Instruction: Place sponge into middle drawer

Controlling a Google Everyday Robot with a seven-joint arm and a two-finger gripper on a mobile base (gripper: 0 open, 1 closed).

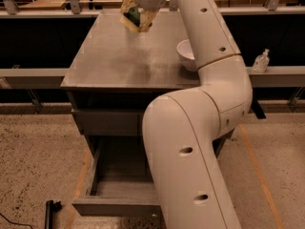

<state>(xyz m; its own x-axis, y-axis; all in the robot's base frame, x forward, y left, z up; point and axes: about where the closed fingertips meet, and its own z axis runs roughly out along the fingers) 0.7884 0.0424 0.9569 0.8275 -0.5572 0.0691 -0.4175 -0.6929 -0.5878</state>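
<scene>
My gripper (pixel 135 14) is at the top of the camera view, above the far part of the grey cabinet top (pixel 114 61). It is shut on the sponge (pixel 134 17), whose dark green and yellow show between the fingers, held clear of the surface. The middle drawer (pixel 116 206) stands pulled open low at the front of the cabinet, under a closed grey drawer front (pixel 107 123). Its inside is bare, its knob just shows, and my arm covers its right part.
A white bowl (pixel 186 54) sits on the right of the cabinet top, partly behind my arm. A small clear bottle (pixel 260 61) stands on the ledge at right. A black tool (pixel 49 213) lies on the floor left of the drawer.
</scene>
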